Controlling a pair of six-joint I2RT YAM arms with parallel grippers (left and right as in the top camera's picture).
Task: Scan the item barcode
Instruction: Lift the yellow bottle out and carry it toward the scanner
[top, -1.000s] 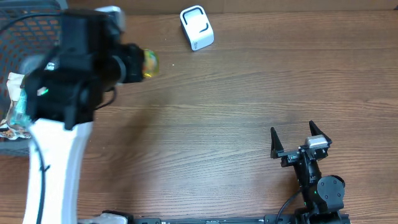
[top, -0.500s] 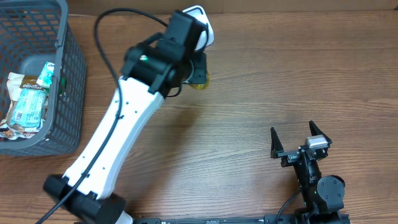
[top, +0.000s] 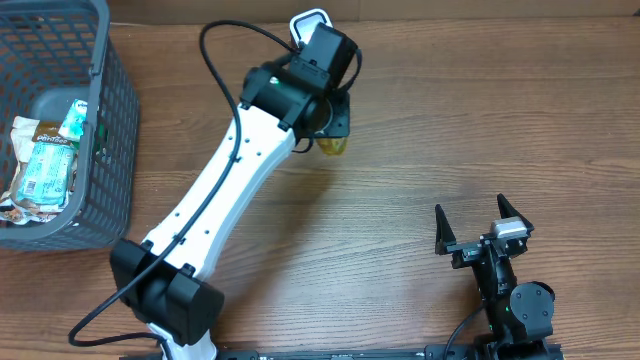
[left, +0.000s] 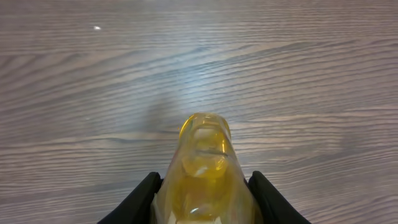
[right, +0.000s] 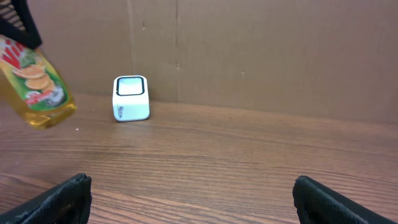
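Bottle (top: 333, 146) aloft in outstretched left arm (top: 240, 170)

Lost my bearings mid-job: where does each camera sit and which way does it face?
Overhead: above the table, looking straight down; left arm holding the yellow bottle near the white scanner, open right end effector.
Left wrist: on the left arm, looking down past its fingers at the bottle and wood.
Right wrist: low, looking across the table to a cardboard wall; fingertips at the bottom corners.
Shared: overhead and right wrist both show bottle and scanner.
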